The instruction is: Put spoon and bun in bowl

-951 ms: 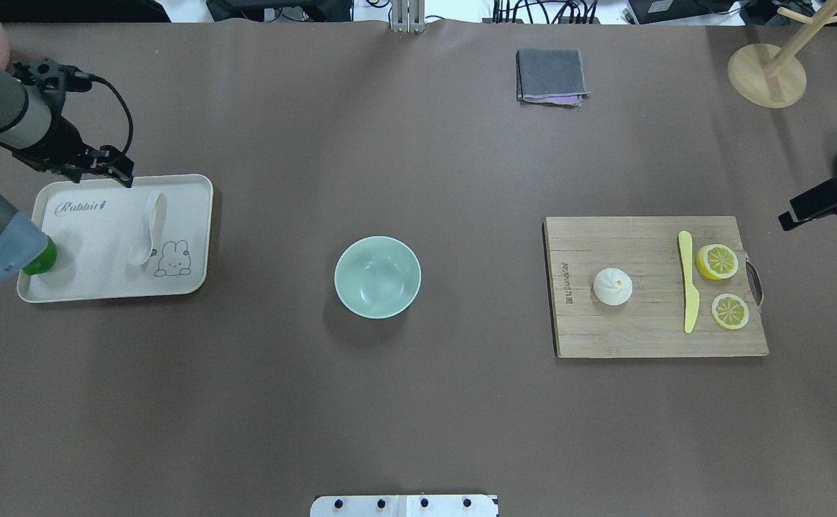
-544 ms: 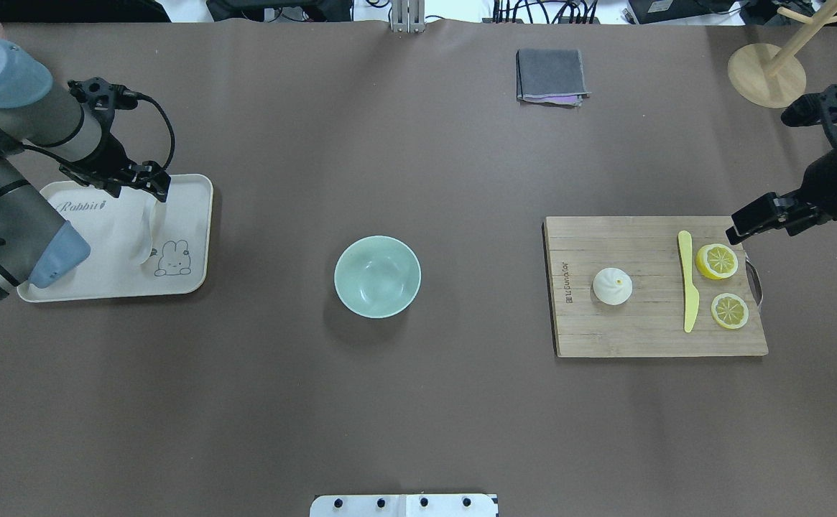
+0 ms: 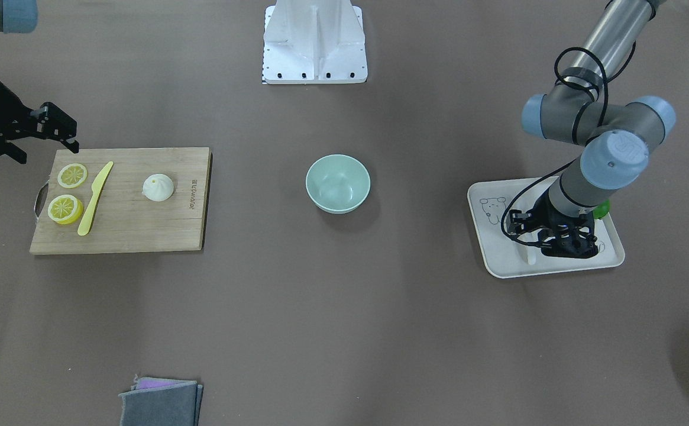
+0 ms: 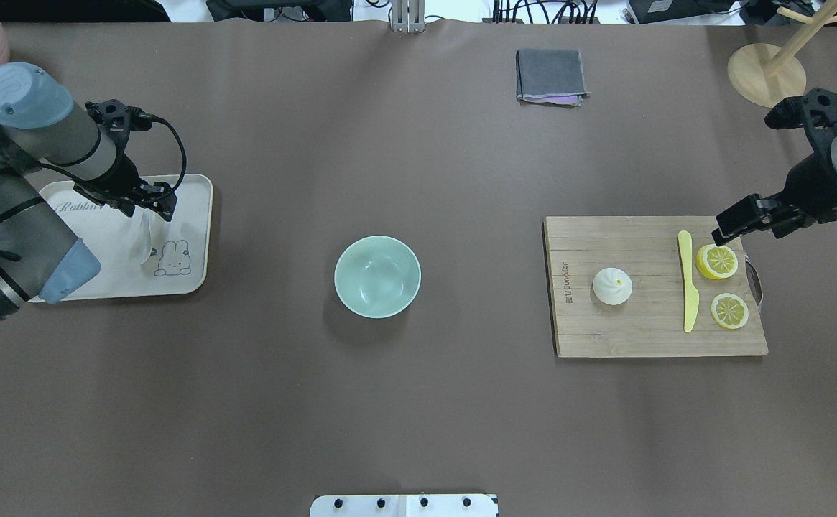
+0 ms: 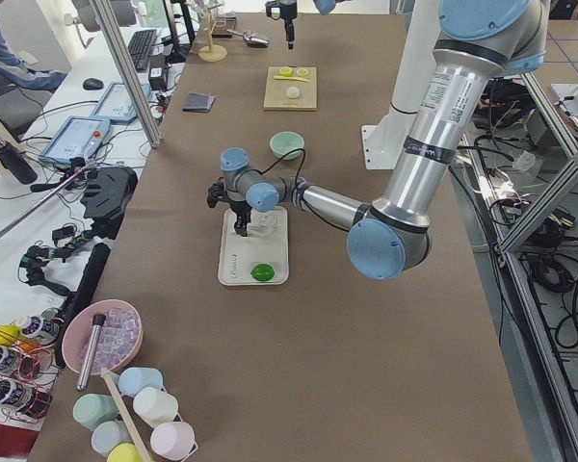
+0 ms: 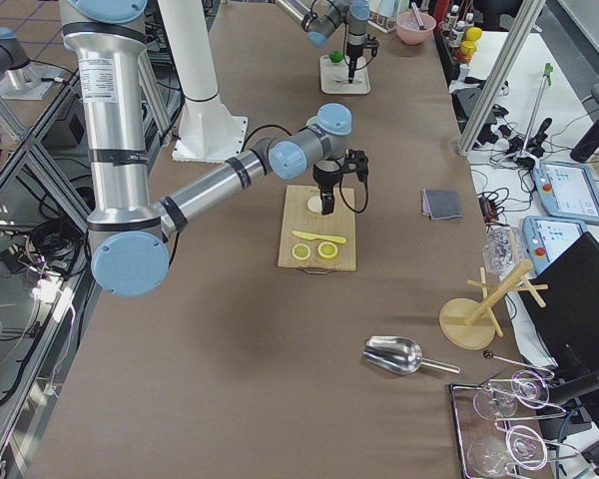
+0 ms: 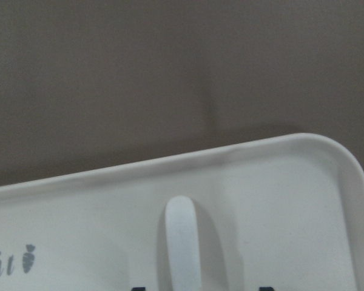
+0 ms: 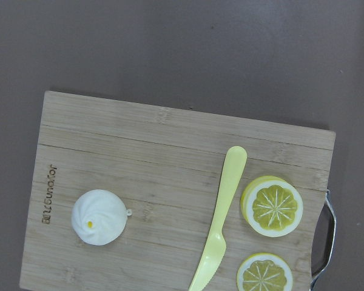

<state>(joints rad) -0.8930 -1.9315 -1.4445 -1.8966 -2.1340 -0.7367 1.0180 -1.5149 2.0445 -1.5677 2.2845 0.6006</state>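
Observation:
The white spoon [image 4: 143,245] lies on the cream tray [image 4: 199,188] at the left; its handle shows in the left wrist view [image 7: 183,242]. My left gripper [image 4: 156,201] is open and hovers low over the handle end, one finger on each side. The white bun [image 4: 612,286] sits on the wooden cutting board [image 4: 648,339] at the right and shows in the right wrist view [image 8: 100,217]. My right gripper [image 4: 733,227] is open and empty, above the board's far right corner. The mint-green bowl [image 4: 377,276] stands empty at the table's middle.
A yellow plastic knife [image 4: 688,287] and two lemon slices [image 4: 718,261] lie on the board right of the bun. A green object [image 3: 602,208] sits on the tray under my left arm. A grey cloth [image 4: 551,75] and a wooden stand [image 4: 766,75] are at the far side.
My left gripper has moved right along the tray's far edge to above the spoon handle. My right gripper has come in from the right edge toward the board's far right corner.

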